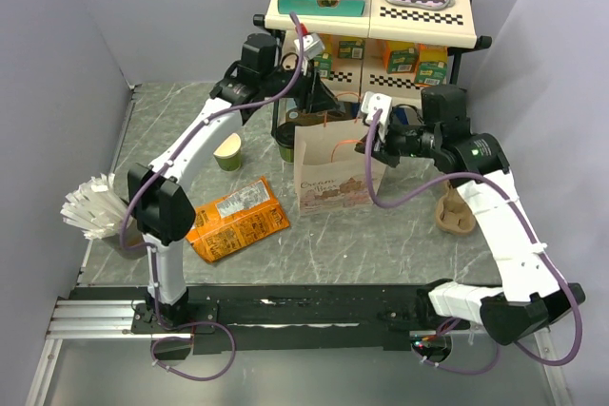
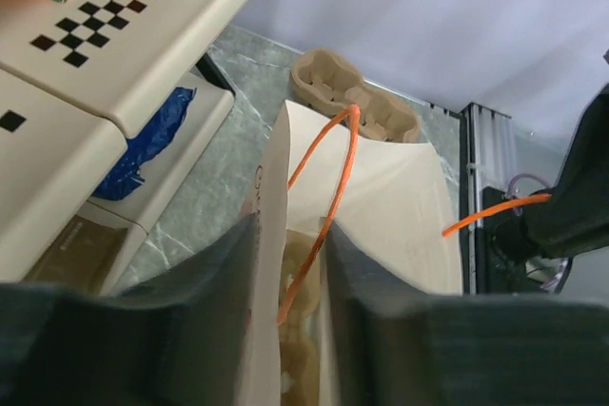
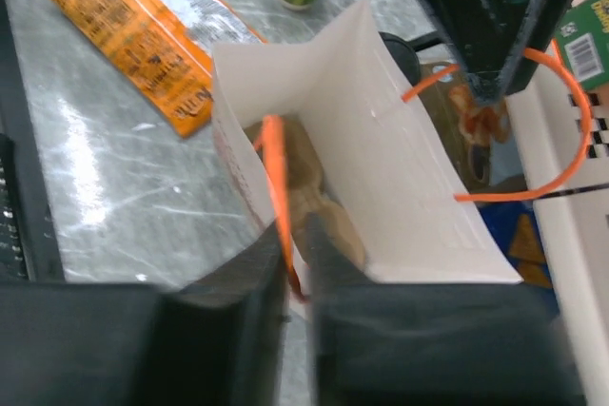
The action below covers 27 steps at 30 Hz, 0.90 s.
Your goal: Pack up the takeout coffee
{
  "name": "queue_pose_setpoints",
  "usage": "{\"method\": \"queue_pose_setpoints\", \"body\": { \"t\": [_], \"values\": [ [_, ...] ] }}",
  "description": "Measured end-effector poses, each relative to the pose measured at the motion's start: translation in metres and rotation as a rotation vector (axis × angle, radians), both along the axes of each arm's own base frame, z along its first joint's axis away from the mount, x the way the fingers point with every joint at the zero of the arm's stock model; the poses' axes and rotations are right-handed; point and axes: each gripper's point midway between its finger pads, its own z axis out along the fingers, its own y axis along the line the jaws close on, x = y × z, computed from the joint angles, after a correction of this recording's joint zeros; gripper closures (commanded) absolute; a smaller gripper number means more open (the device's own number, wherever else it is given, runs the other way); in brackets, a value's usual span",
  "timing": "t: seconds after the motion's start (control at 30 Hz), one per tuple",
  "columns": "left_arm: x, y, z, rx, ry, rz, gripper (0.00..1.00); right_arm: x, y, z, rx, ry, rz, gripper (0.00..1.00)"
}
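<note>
The white paper bag (image 1: 328, 173) stands open at mid-table, with a tan cardboard cup carrier (image 3: 319, 187) lying inside. My left gripper (image 1: 322, 116) is at the bag's back rim (image 2: 271, 187). Its fingers are set around the orange handle (image 2: 328, 206) loop above it. My right gripper (image 1: 373, 147) is shut on the bag's front orange handle (image 3: 276, 178). The takeout coffee (image 1: 284, 145), dark green with a black lid, stands on the table just behind the bag's left corner, held by neither gripper.
A lidless green cup (image 1: 227, 151) stands left of the bag. An orange snack packet (image 1: 238, 221) lies front-left. A second cardboard carrier (image 1: 455, 211) lies to the right. A cream shelf rack (image 1: 381, 16) with boxes stands at the back. White plastic cutlery (image 1: 95, 206) sits in a holder at the left edge.
</note>
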Motion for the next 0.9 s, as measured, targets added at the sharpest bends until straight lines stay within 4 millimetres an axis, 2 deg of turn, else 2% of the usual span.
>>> {"method": "queue_pose_setpoints", "body": {
  "t": [0.07, 0.33, 0.4, 0.53, 0.7, 0.9],
  "values": [
    [-0.001, -0.001, 0.001, -0.005, 0.005, -0.01, 0.99, -0.002, 0.002, 0.002, 0.008, 0.015, 0.012, 1.0],
    [-0.008, 0.002, 0.021, -0.022, -0.042, -0.025, 0.99, -0.001, 0.005, 0.041, 0.07, -0.044, 0.005, 1.0],
    [-0.012, 0.004, 0.033, -0.032, -0.066, -0.025, 0.99, -0.004, 0.004, 0.057, 0.092, -0.071, -0.002, 1.0],
    [-0.022, 0.01, 0.075, -0.078, -0.147, -0.023, 0.99, -0.01, 0.003, 0.104, 0.148, -0.157, -0.012, 1.0],
    [-0.034, 0.017, 0.124, -0.139, -0.256, -0.02, 0.99, -0.02, 0.0, 0.152, 0.207, -0.254, -0.017, 1.0],
    [-0.04, 0.023, 0.161, -0.186, -0.343, -0.002, 0.99, -0.024, -0.001, 0.183, 0.252, -0.315, -0.019, 1.0]
  ]
}}
